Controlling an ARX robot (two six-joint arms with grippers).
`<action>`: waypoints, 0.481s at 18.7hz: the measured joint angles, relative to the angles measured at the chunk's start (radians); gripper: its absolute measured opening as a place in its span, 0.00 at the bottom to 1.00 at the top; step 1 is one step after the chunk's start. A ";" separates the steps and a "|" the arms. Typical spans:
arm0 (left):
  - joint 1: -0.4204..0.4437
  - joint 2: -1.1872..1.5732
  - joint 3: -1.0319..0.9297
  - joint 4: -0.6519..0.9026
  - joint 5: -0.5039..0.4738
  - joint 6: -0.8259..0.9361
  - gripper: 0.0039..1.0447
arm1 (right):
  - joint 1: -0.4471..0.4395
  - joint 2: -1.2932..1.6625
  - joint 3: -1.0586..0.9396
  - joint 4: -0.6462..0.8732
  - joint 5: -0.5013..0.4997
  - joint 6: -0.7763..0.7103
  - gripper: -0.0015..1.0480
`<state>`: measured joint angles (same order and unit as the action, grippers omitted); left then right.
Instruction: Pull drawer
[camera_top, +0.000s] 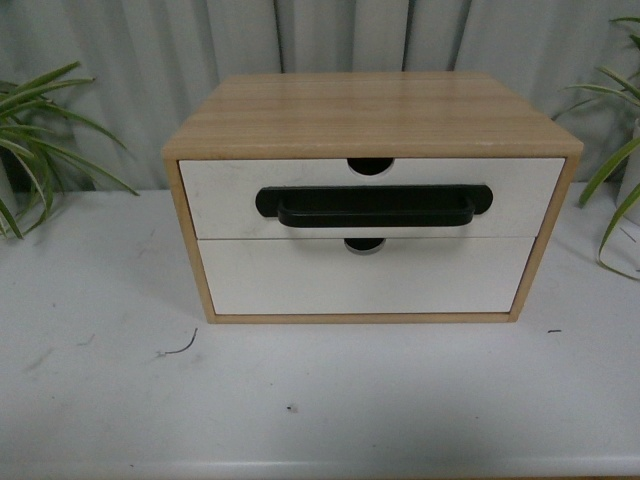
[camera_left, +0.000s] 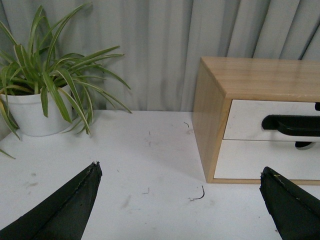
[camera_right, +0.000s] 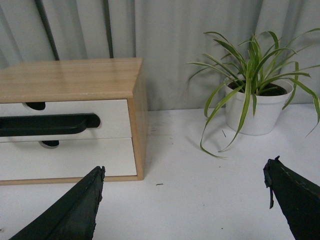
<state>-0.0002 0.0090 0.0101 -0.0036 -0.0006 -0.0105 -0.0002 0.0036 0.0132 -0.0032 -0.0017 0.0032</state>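
Note:
A light wood cabinet (camera_top: 370, 110) stands on the white table. Its upper slot holds the drawer (camera_top: 220, 195), white-fronted, with a long black bar handle (camera_top: 375, 205) and a semicircular notch (camera_top: 371, 165) in its top edge. The front sits flush with the cabinet. Neither arm shows in the front view. My left gripper (camera_left: 180, 169) is open above bare table, short of the cabinet's left corner, with the drawer (camera_left: 247, 117) and its handle (camera_left: 292, 125) ahead on one side. My right gripper (camera_right: 185, 166) is open off the cabinet's right corner, apart from the drawer (camera_right: 112, 117) and its handle (camera_right: 50, 125).
Below it sits a plain white drawer front (camera_top: 300, 285) without a handle. A potted spider plant (camera_left: 35, 107) stands left of the cabinet and another one (camera_right: 255, 107) to its right. A grey curtain (camera_top: 300, 35) hangs behind. A small dark wire scrap (camera_top: 180, 350) lies on the table (camera_top: 320, 410).

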 joint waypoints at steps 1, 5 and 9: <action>0.000 0.000 0.000 0.000 0.000 0.000 0.94 | 0.000 0.000 0.000 0.000 0.000 0.000 0.94; 0.000 0.000 0.000 0.000 0.000 0.000 0.94 | 0.000 0.000 0.000 0.000 0.000 0.000 0.94; 0.000 0.000 0.000 0.000 0.000 0.000 0.94 | 0.000 0.000 0.000 0.000 0.000 0.000 0.94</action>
<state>-0.0002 0.0090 0.0105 -0.0036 -0.0006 -0.0109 -0.0002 0.0036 0.0132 -0.0032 -0.0017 0.0032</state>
